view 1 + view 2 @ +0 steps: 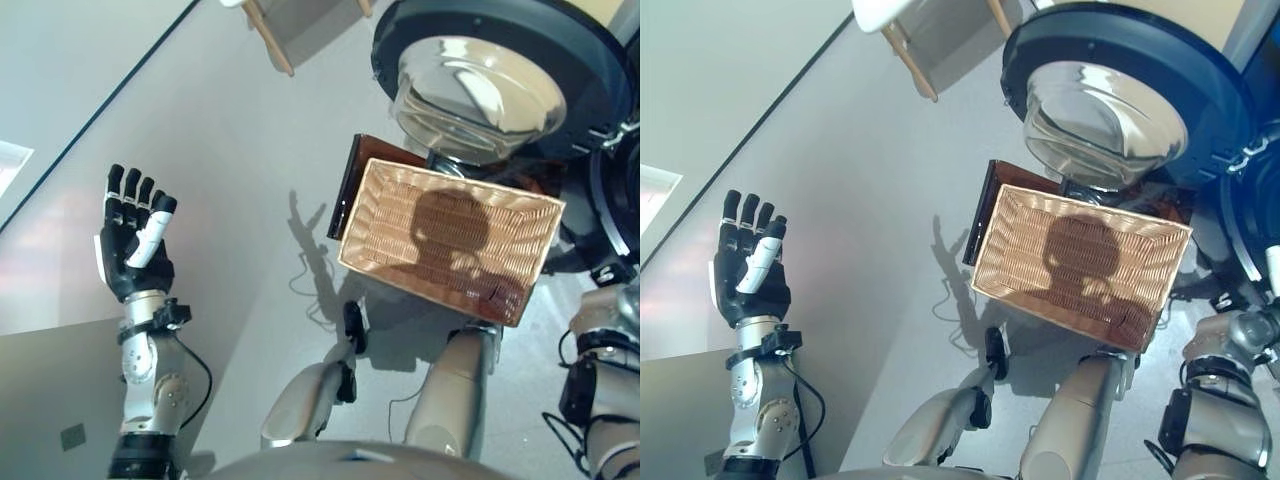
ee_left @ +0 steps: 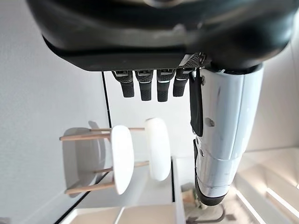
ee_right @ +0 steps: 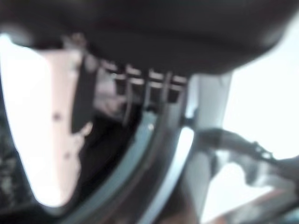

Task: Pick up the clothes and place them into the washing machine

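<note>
The shallow wicker basket (image 1: 400, 230) rests on the low dark brown box (image 1: 345, 185) and holds no clothes. The washing machine's round door (image 1: 478, 90) stands open just beyond it, and the dark drum opening (image 1: 620, 190) is at the far right. My left hand (image 1: 135, 245) is raised at the left, away from the basket, with straight fingers and nothing in it. My right hand (image 3: 163, 28) is at the machine's rim on the right, its fingers look straight and it holds nothing; its wrist shows in the right eye view (image 1: 1230, 340).
A white chair with wooden legs (image 1: 270, 35) stands on the grey floor at the back. It also shows in the left wrist view (image 2: 121, 158). A dark line on the floor (image 1: 90, 125) runs diagonally at the left.
</note>
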### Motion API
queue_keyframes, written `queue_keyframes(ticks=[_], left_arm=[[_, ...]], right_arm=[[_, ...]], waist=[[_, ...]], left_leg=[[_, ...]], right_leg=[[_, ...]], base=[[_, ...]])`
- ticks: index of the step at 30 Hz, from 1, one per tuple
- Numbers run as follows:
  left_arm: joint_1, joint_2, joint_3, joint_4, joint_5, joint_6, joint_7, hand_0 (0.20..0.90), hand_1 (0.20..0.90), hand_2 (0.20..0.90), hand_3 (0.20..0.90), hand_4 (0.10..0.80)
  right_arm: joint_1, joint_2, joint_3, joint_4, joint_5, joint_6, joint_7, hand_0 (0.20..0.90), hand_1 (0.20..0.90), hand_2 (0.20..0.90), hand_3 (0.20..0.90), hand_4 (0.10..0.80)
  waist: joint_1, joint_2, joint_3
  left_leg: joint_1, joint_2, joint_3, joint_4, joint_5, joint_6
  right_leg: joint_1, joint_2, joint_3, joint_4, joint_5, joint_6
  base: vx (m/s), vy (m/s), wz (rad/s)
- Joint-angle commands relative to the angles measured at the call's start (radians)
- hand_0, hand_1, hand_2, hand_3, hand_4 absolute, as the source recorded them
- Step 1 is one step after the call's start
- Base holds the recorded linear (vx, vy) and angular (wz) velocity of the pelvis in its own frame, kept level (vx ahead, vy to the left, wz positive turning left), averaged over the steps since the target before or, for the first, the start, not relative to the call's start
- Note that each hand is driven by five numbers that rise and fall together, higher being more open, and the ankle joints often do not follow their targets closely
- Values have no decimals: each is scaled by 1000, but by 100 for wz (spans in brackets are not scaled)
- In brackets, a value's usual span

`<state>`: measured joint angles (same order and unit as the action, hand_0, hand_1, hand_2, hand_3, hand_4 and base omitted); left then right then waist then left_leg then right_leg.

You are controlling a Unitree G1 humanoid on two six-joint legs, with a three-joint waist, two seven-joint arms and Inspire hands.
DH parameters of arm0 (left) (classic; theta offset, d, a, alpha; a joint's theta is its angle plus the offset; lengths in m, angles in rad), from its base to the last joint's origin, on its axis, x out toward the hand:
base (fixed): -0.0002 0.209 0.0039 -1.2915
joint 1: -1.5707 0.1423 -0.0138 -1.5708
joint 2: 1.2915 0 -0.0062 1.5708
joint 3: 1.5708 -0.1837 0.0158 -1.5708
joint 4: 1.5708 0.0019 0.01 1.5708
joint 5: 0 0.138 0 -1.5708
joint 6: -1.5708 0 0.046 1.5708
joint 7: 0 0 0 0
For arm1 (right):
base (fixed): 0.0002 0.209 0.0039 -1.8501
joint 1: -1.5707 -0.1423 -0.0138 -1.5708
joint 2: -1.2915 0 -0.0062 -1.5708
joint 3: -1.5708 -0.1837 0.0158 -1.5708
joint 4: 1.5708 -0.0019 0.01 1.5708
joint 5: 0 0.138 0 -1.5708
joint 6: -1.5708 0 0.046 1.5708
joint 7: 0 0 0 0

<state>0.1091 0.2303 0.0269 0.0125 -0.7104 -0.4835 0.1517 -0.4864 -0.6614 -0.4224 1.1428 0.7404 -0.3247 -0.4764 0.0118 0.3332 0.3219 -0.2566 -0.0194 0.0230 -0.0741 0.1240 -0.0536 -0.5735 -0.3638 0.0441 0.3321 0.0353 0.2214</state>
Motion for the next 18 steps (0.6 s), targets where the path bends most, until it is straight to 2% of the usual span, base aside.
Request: queue_keyframes(ticks=[1, 2, 3, 5, 6, 8, 9, 10, 11, 12, 14, 15, 16, 18], left_arm=[[-21, 22, 102, 4, 18, -89, 5, 900, 900, 900, 900, 800], [-25, 18, 106, 25, 29, -85, 9, 900, 900, 900, 900, 800], [-24, 19, 106, 26, 30, -85, 9, 900, 900, 900, 900, 800], [-22, 21, 127, 60, 52, -81, 18, 900, 900, 900, 900, 800], [-19, 22, 128, 59, 54, -81, 20, 900, 900, 900, 900, 800], [-23, 20, 160, 116, 78, -76, 33, 900, 900, 900, 900, 800], [-18, 26, 168, 125, 94, -73, 35, 900, 900, 900, 900, 800], [-17, 26, 168, 125, 94, -73, 35, 900, 900, 900, 900, 800], [-13, 32, 186, 153, 109, -61, 39, 900, 900, 900, 900, 800], [-13, 33, 186, 153, 109, -61, 39, 900, 900, 900, 900, 800], [-8, 48, 194, 197, 150, -39, 49, 900, 900, 900, 900, 800], [-7, 49, 193, 197, 151, -38, 50, 900, 900, 900, 900, 800], [2, 57, 199, 218, 170, -17, 50, 900, 900, 900, 900, 800], [9, 58, 202, 226, 181, -3, 54, 900, 900, 900, 900, 800]], right_arm=[[65, -12, 60, -69, -75, -58, 10, 900, 900, 900, 900, 800], [87, 21, 82, -80, -105, -55, 15, 900, 900, 900, 900, 800], [90, 25, 81, -83, -107, -54, 14, 900, 900, 900, 900, 800], [146, 78, 137, -144, -200, -48, 22, 900, 900, 900, 900, 800], [150, 84, 137, -151, -205, -46, 16, 900, 900, 900, 900, 800], [221, 140, 191, -236, -302, -39, 32, 900, 900, 900, 900, 800], [248, 154, 209, -260, -342, -34, 38, 900, 900, 900, 900, 800], [248, 155, 209, -261, -343, -34, 37, 900, 900, 900, 900, 800], [273, 171, 231, -270, -388, -24, 45, 900, 900, 900, 900, 800], [274, 173, 232, -271, -389, -24, 44, 900, 900, 900, 900, 800], [301, 203, 269, -275, -429, -11, 70, 900, 900, 900, 900, 800], [301, 204, 269, -275, -429, -11, 70, 900, 900, 900, 900, 800], [332, 221, 306, -297, -470, 2, 94, 900, 900, 900, 900, 800], [350, 234, 313, -300, -479, 8, 103, 900, 900, 900, 900, 800]], waist=[[5, -50, -102], [6, -73, -113], [4, -73, -112], [1, -108, -123], [-2, -109, -121], [-6, -154, -134], [-9, -169, -140], [-10, -169, -139], [-9, -194, -156], [-9, -194, -154], [-6, -230, -177], [-6, -231, -176], [-2, -253, -192], [-2, -263, -200]], left_leg=[[9, 7, -37, -13, -56, -70], [23, 15, -37, -13, -57, -73], [26, 16, -39, -13, -58, -73], [50, 31, -42, -13, -58, -77], [55, 33, -44, -13, -59, -78], [85, 55, -42, -13, -58, -83], [99, 63, -43, -13, -60, -85], [100, 63, -43, -13, -60, -85], [124, 77, -41, -13, -62, -86], [126, 77, -41, -13, -63, -86], [171, 96, -33, -10, -69, -85], [174, 96, -32, -10, -70, -85], [200, 107, -26, 0, -79, -84], [221, 113, -21, 4, -86, -83]], right_leg=[[111, 17, -39, -118, 0, -34], [151, 21, -55, -149, 8, -31], [159, 22, -58, -156, 10, -31], [214, 36, -74, -189, 19, -30], [223, 37, -77, -195, 21, -30], [276, 55, -98, -223, 25, -32], [298, 64, -106, -238, 28, -33], [300, 64, -107, -240, 28, -33], [332, 79, -116, -261, 34, -33], [336, 80, -116, -264, 35, -33], [383, 101, -127, -290, 42, -33], [386, 101, -127, -292, 42, -33], [418, 113, -132, -307, 43, -33], [440, 116, -134, -316, 47, -32]], base=[[38, -70, 1], [62, -72, 1], [76, -109, -1], [68, -91, -3], [79, -117, -4], [92, -146, -9], [54, -83, -7], [106, -105, -13], [74, -69, -9], [111, -91, -16], [104, -49, -22], [129, -61, -30], [64, -35, -15], [107, -28, -17]])
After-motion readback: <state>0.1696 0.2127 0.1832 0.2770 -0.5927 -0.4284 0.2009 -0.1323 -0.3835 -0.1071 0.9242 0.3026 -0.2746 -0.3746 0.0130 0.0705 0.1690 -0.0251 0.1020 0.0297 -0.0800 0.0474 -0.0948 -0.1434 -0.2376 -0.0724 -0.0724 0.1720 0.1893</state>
